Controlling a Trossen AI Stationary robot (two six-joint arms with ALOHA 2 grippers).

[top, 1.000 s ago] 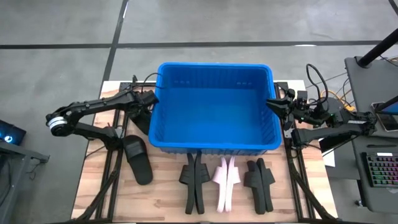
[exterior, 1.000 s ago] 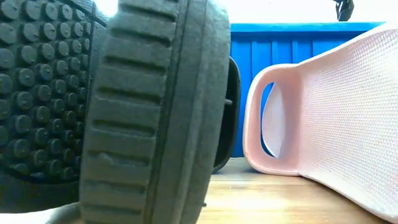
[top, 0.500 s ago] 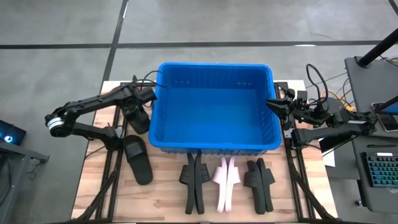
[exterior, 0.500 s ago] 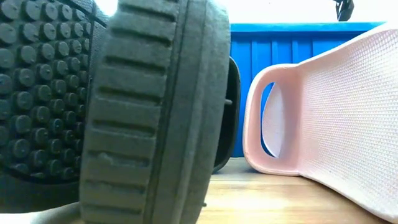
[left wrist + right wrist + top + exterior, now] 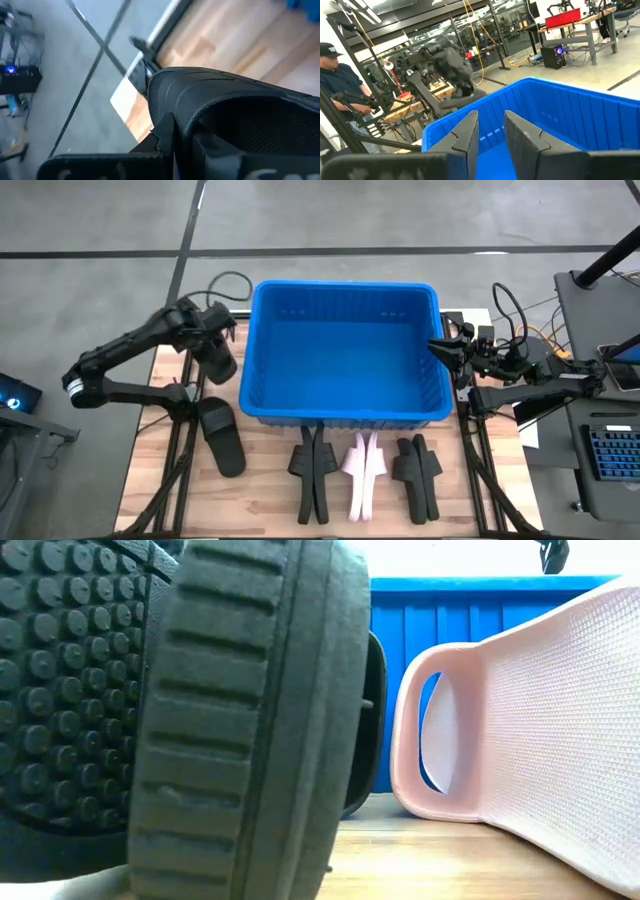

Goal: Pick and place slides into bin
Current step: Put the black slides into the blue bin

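blue ribbed plastic bin (image 5: pixel 345 360) is sitting on the wooden worktop (image 5: pixel 270 480). seven slides are lying in front: five black (image 5: pixel 221 436), two pink (image 5: pixel 361 470). left gripper (image 5: pixel 216 352) is clamping its jaws on an eighth black slide (image 5: pixel 235 110) beside the bin. right gripper (image 5: pixel 490 131) is waiting, jaws slightly parted, at the bin's right rim.

Even, diffuse light from overhead; no harsh glare.
From above, my desk (image 5: pixel 270 470) is evenly lit, with soft shadows under the bin (image 5: pixel 345 350). At desk level a black slide (image 5: pixel 240 720) looms close and soft-focused. My left wrist view is motion-blurred.
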